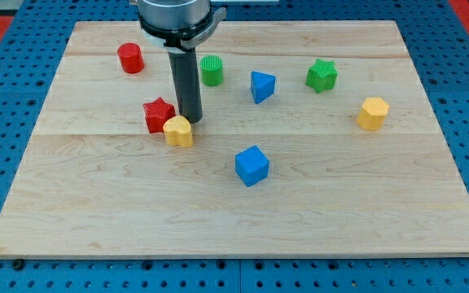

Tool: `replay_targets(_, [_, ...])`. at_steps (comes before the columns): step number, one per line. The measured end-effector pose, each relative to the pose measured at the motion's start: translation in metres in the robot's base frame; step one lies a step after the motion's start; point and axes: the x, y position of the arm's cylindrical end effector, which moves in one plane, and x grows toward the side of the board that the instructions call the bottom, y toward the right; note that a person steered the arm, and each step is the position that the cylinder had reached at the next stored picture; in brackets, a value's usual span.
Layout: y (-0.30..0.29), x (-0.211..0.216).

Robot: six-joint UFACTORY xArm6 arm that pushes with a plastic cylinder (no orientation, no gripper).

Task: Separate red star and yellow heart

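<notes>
The red star point(158, 114) lies left of the board's middle. The yellow heart point(178, 130) touches it at its lower right. My tip point(190, 120) stands just to the upper right of the yellow heart and right of the red star, close to both; contact with the heart cannot be told. The rod rises from it to the view's top.
A red cylinder point(130, 58) is at the upper left. A green cylinder point(211, 70), a blue triangular block point(261, 86) and a green star point(322, 76) lie along the top. A yellow hexagon point(373, 113) is at the right. A blue cube point(252, 165) is below the middle.
</notes>
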Motion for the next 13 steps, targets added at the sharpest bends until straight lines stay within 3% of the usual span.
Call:
replay_targets(3, [-0.045,-0.001])
replay_targets(7, [-0.035,0.019])
replay_targets(10, [-0.032,-0.062])
replay_targets(13, [-0.014,-0.073])
